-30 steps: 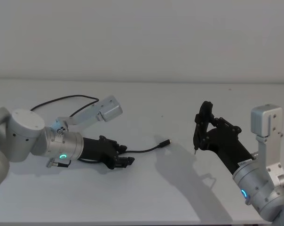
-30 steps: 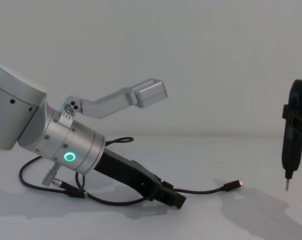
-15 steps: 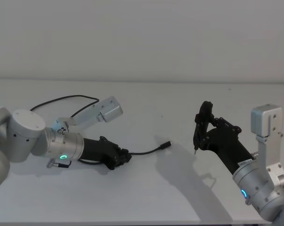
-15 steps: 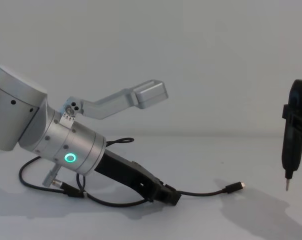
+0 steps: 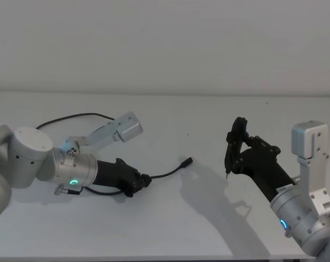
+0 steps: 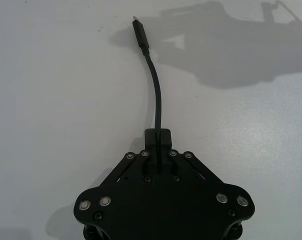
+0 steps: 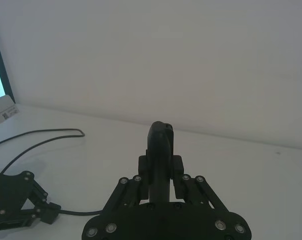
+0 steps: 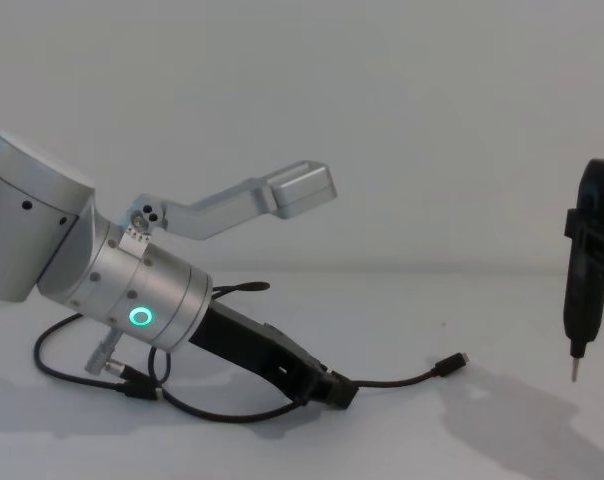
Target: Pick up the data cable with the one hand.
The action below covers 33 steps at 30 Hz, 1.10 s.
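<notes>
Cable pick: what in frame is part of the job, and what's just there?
In the job:
- data cable, loops beside the left arm, plug end out toward the middle
- left gripper, shut on the cable, low at the table

Just there:
- right gripper, parked upright on the right, apart from the cable
- the table itself

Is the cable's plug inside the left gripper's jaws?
No, the black blocky left gripper clamps the thin black data cable, and its small plug sticks out beyond the jaws.

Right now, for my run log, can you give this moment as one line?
left pincer: shut on data cable, low over table | right pincer: parked upright, right side | cable: mostly lying on table
</notes>
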Each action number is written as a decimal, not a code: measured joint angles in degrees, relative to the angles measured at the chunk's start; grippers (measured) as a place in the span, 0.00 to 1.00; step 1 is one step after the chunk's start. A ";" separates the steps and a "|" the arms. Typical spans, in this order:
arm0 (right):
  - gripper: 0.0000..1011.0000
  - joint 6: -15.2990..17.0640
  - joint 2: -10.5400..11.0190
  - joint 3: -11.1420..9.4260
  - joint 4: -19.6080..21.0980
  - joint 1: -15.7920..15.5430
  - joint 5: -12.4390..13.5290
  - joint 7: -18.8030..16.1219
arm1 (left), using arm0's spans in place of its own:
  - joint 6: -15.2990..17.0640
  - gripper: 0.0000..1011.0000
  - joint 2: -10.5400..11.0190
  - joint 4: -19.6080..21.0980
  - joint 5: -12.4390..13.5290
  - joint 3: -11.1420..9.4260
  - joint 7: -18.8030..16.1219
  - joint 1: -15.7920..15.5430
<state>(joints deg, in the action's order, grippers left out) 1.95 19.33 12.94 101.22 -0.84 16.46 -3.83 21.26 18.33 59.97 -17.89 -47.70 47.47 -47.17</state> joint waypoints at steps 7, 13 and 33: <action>0.27 -0.14 -0.07 -0.07 0.05 -0.01 0.01 -0.12 | -0.18 0.04 0.09 0.11 0.00 -0.08 0.00 -0.01; 0.27 -1.24 -0.31 -0.38 0.56 0.05 0.51 -1.04 | -1.79 0.04 0.72 0.84 0.16 -0.44 0.48 0.11; 0.27 -2.88 -2.20 -1.60 1.00 1.88 4.29 -4.56 | -7.81 0.04 4.61 6.11 1.69 -1.72 3.27 0.87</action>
<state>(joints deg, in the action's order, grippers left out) -0.93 17.13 11.34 102.22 1.04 20.75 -8.39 13.45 22.94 66.09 -16.20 -49.43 50.74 -46.29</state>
